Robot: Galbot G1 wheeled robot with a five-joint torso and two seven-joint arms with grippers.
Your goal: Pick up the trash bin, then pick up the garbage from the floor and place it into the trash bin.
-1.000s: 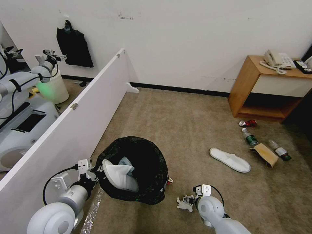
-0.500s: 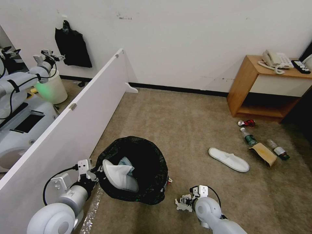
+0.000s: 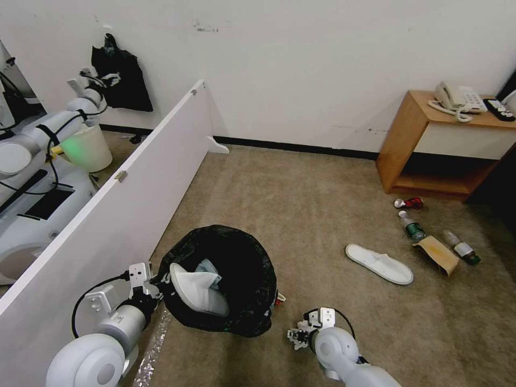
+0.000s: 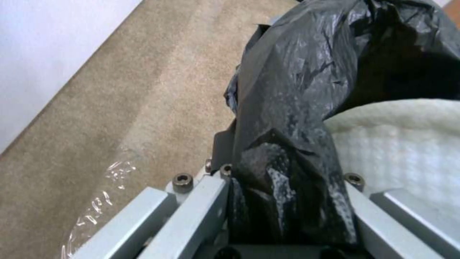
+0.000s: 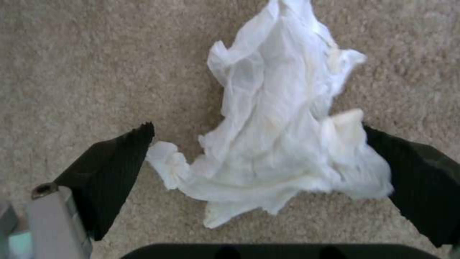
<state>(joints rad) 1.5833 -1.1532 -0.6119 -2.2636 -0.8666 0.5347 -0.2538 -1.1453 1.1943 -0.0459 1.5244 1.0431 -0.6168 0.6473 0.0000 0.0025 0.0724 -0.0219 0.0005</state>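
The trash bin [image 3: 236, 290], lined with a glossy black bag, hangs low over the carpet at the near left. My left gripper [image 3: 149, 286] is shut on its rim; the left wrist view shows the bag-covered rim [image 4: 287, 154] pinched between the fingers [image 4: 196, 212]. A white slipper [image 3: 198, 290] and a tissue lie inside the bin. To the bin's right, my right gripper [image 3: 297, 336] is open and low over the floor. A white tissue wad [image 5: 283, 136] lies on the carpet between its two black fingertips [image 5: 113, 169]. Farther right lie a second slipper [image 3: 380, 263], a red can [image 3: 410, 203], two bottles [image 3: 413, 227] and a brown paper bag [image 3: 436, 256].
A white partition board [image 3: 113, 209] runs along the left, close to the bin. Behind it stand another robot [image 3: 37, 177], a white bucket glowing green [image 3: 86, 151] and a black bag on the wall [image 3: 121, 72]. At the right stands a wooden nightstand [image 3: 408, 140] with a telephone [image 3: 456, 99] and remote [image 3: 499, 109].
My right arm has drawn slightly left toward me. The bin and left gripper have stayed put. The other robot's arm behind the partition has swung upward.
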